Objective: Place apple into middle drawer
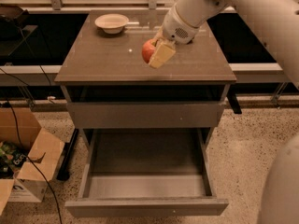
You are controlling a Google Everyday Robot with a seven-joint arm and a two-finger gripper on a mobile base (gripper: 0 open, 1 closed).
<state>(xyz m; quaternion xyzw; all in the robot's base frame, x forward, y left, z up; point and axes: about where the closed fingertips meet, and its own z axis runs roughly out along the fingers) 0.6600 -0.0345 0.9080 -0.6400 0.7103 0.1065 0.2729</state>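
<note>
The red apple point(148, 51) is held between my gripper's point(156, 53) pale fingers above the middle of the cabinet top point(107, 55). The gripper is shut on it and reaches in from the upper right. The middle drawer point(147, 206), a wide grey box at the bottom of the cabinet, stands pulled out with nothing in it, straight below and nearer the camera than the apple. A closed grey drawer front point(145, 114) sits above it.
A shallow beige bowl point(111, 22) stands at the back left of the cabinet top. An open cardboard box point(28, 164) and black cables point(18, 120) lie on the floor at the left. My white arm point(243, 8) spans the upper right, and the robot body point(282, 190) fills the lower right corner.
</note>
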